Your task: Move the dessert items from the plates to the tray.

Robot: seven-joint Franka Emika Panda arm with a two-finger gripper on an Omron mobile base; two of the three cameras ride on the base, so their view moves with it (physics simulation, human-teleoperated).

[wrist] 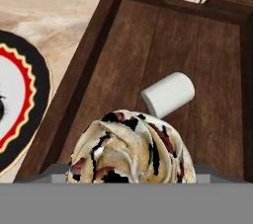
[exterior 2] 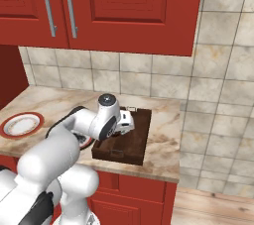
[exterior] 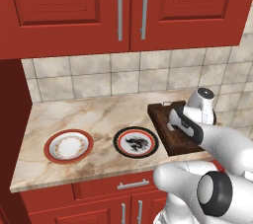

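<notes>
The swirled cream-and-chocolate cupcake [wrist: 131, 149] sits right under my hand camera, over the dark brown wooden tray [wrist: 217, 70], apparently in my gripper [exterior: 174, 121], though I cannot tell how the fingers stand. The small white marshmallow cylinder [wrist: 168, 94] already lies on the tray floor. Both round plates, the black-rimmed one [exterior: 136, 142] and the red-brown one [exterior: 68, 146], are bare, and I read no writing anywhere.

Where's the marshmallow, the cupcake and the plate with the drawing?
marshmallow [wrist: 168, 93], hand view, its side.
cupcake [wrist: 131, 146], hand view, swirled top.
black-rimmed plate [exterior: 136, 142], left base view, the drawing at its centre.
</notes>
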